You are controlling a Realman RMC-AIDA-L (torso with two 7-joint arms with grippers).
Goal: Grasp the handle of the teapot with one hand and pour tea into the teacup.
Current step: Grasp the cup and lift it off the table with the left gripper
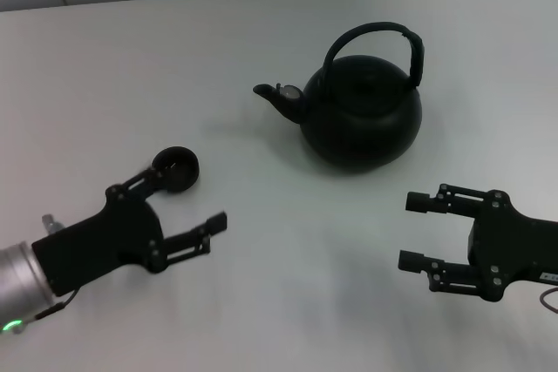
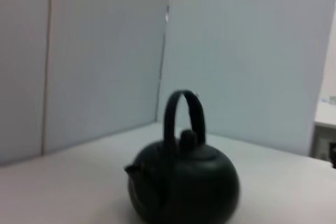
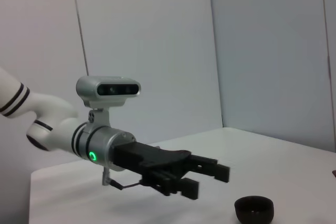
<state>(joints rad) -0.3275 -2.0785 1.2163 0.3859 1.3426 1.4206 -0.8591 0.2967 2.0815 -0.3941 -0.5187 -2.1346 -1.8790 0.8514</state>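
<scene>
Both grippers level and spread open near teapot: left gripper beside teacup, right gripper empty.

white table, teapot, teacup

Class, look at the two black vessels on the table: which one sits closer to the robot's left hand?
The teacup, the small handleless bowl beside the open left hand. The teapot, far larger with an arched handle, stands farther off.

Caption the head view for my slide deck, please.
Matte-black round teapot on white table, small black teacup near open left hand; open right hand waits.
</scene>
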